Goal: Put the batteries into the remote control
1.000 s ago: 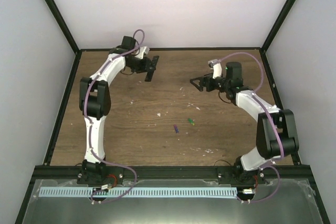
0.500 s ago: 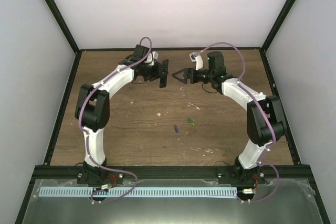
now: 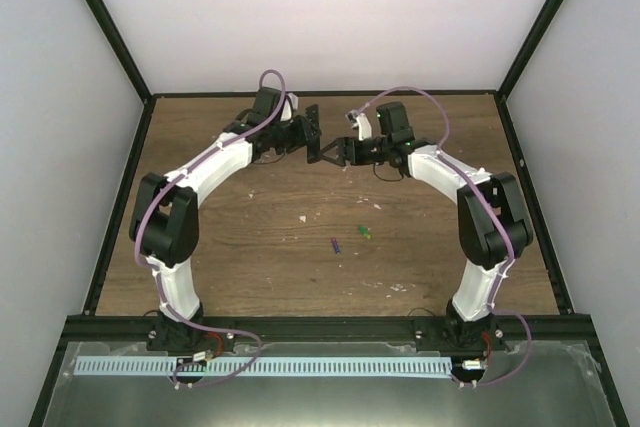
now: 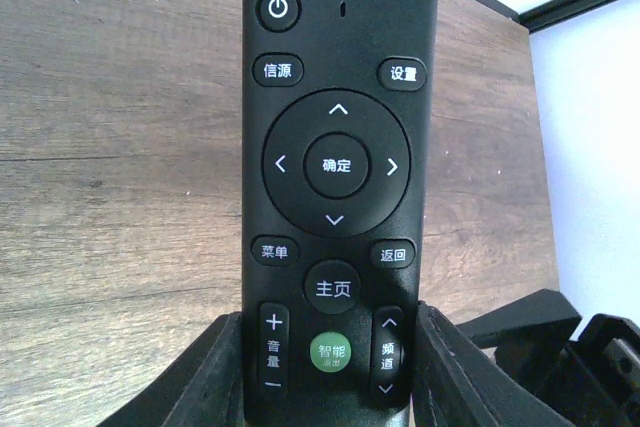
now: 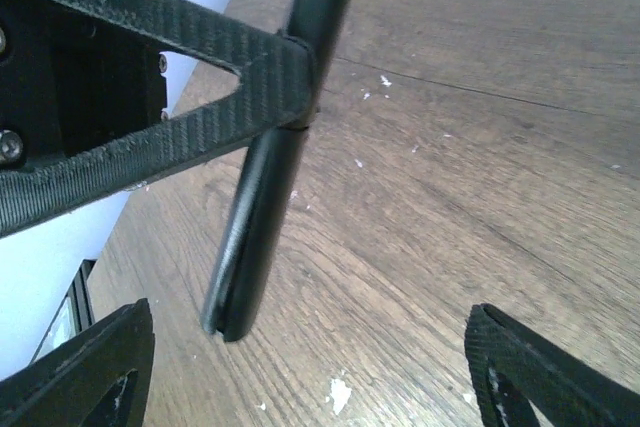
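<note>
1. Two grippers sit close together near the counter's (image 3: 250, 237) far edge in the top view. The left gripper (image 3: 302, 135) clenches the remote control (image 3: 312, 123). The right gripper (image 3: 325, 152) is just beside it, jaws spread. The green battery (image 3: 363, 232) and purple battery (image 3: 336, 245) lie near each other around the counter's middle, well apart from both grippers.
2. Left wrist: the remote control faces the camera buttons-up, its lower end pinched between both fingers (image 4: 225, 367) at the volume and channel keys.
3. Right wrist: the remote control shows edge-on above the wood. Its free end is between the right gripper's wide-apart fingers (image 5: 80, 367), touching neither.
</note>
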`<state>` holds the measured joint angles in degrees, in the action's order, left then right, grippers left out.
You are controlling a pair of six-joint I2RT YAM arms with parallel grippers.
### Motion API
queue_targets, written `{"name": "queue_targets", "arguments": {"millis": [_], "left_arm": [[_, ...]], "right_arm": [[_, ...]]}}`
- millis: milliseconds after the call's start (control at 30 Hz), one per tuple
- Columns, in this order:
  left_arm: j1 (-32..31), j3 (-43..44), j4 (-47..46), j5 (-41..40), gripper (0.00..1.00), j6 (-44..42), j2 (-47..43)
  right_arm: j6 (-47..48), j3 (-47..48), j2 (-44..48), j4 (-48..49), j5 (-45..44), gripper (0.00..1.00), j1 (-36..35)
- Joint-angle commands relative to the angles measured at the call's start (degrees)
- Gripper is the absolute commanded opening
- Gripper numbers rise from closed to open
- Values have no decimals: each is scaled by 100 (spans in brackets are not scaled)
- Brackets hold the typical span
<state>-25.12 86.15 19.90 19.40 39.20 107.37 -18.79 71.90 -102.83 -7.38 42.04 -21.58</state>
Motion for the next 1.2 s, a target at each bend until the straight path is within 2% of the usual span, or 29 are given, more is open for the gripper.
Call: {"name": "queue_targets", "arguments": {"millis": [0,400,600,1167], "left_arm": [[-107,-32,-169,-183,9,164,-212],[-280,39,-100,-505,7,232,-270],[-333,44,-133,-626,6,318,-313],[-534,10,-171,-1225,5,429,-379]], "right_arm": [[-85,369,-114,-88,125,76,-168],[-65,688,-355,-270,209,66,-307],[-7,927,-503,-410,330,50,-320],[228,1227,-595,-789,331,28,-320]]}}
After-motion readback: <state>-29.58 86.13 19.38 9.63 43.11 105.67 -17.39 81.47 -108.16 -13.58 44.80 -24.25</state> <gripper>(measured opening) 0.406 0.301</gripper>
